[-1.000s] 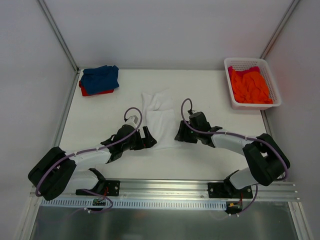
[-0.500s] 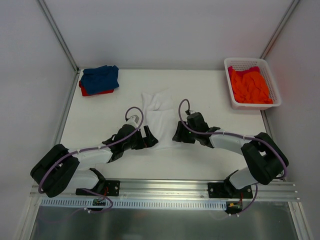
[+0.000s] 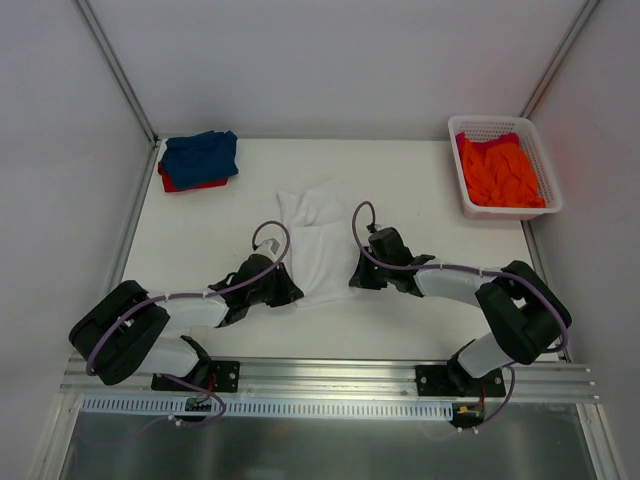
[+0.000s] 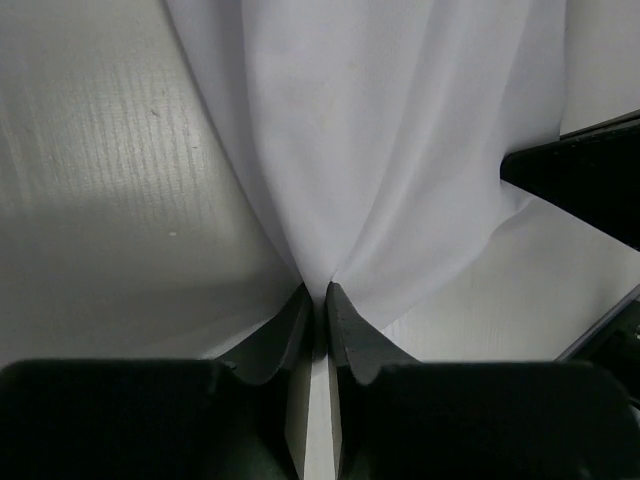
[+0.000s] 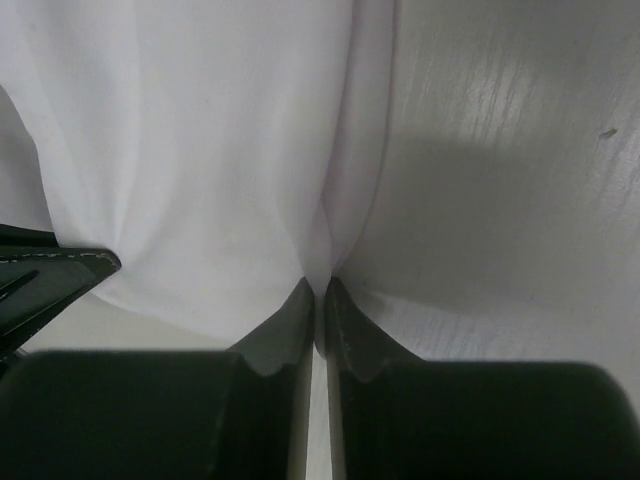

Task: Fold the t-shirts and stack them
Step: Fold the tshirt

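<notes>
Where the near hem is lying: the white t-shirt (image 3: 315, 235) is resting on the table (image 3: 420, 190), spreading away from both sets of fingertips, with its near edge gathered between them.
Left gripper (image 4: 320, 295): the jaws are standing almost closed and pinching a fold of the white cloth at their tips. Creases are fanning out ahead of the fingers from that pinch.
Right gripper (image 5: 318, 290): the jaws are likewise nearly closed, nipping the shirt's edge. Bare table is showing to the right of the fingers, with cloth ahead and to the left.
Reason for the hold: each gripper is taking one side of the near edge. This is judged to be preparation for carrying that edge forward over the shirt so the fold comes out even.
Spacing: the grippers are sitting near each other with the narrow shirt between them.
Stack: far ahead and to the left of the left fingers, the blue t-shirt (image 3: 200, 155) is lying folded on the red t-shirt (image 3: 195, 186). This is judged to be the destination.
Basket (image 3: 552, 195): far ahead and to the right of the right fingers, it is holding the orange t-shirt (image 3: 500, 175), crumpled and awaiting folding.
</notes>
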